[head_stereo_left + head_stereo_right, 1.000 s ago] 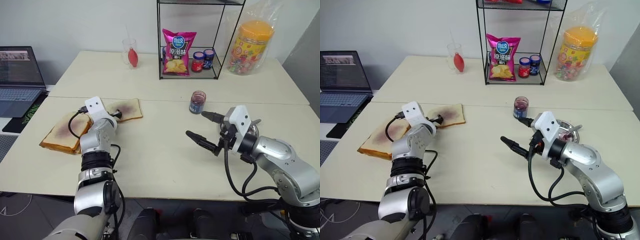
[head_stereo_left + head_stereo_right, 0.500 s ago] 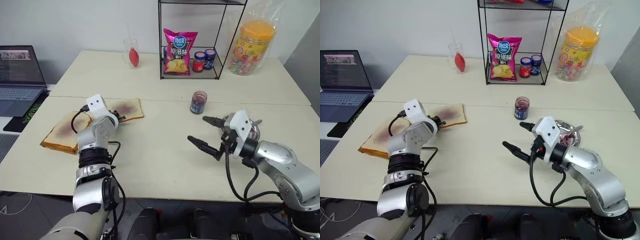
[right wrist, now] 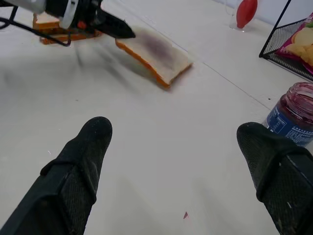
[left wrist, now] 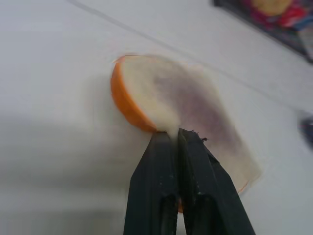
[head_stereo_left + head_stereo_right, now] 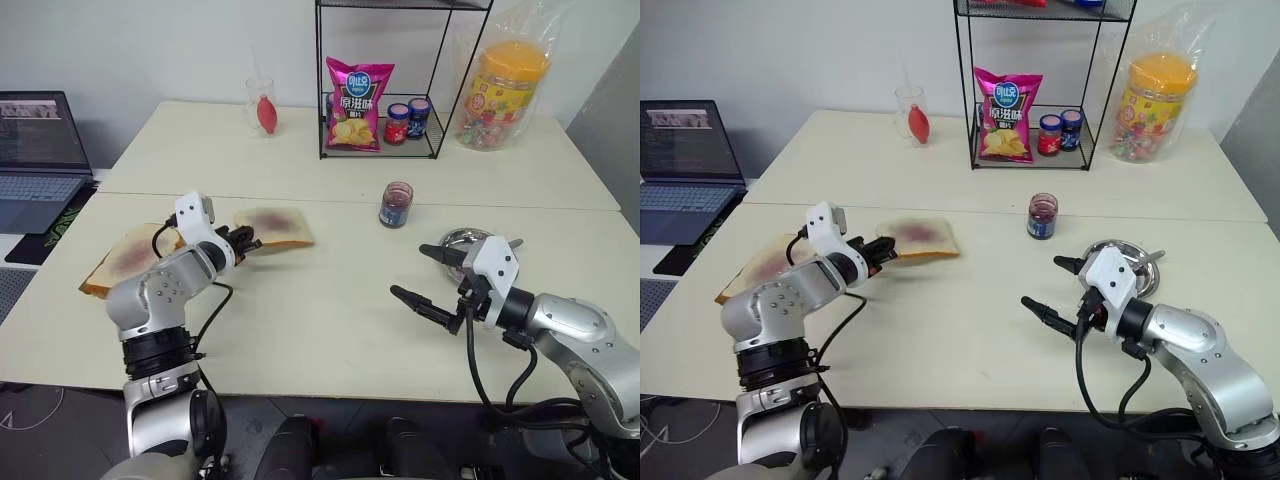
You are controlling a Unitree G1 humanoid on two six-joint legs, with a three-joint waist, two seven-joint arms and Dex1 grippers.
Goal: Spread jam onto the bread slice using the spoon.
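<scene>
My left gripper [image 5: 245, 240] is shut on the near edge of the bread slice [image 5: 277, 224], a thin white slice with a purple smear. It holds the slice roughly level, a little above the table. In the left wrist view the two black fingers [image 4: 161, 161] pinch the crust of the bread slice [image 4: 186, 98]. The jam [image 5: 396, 204] stands in its small clear jar further right, apart from both grippers. My right gripper [image 5: 413, 272] hangs open and empty near the table's front right. Behind it, the spoon [image 5: 1151, 257] pokes its slim handle out of a small metal dish [image 5: 458, 240].
A thicker stack of bread [image 5: 122, 258] lies left of my left arm. A laptop [image 5: 35, 150] sits at the far left. At the back stand a wire rack [image 5: 380, 150] with a chips bag and two small jars, a candy jar [image 5: 505, 90] and a glass [image 5: 260, 105].
My left gripper closed on the bread slice's edge, lifted it and carried it to the right, away from the stack. The right gripper stayed open and drew back slightly toward the dish.
</scene>
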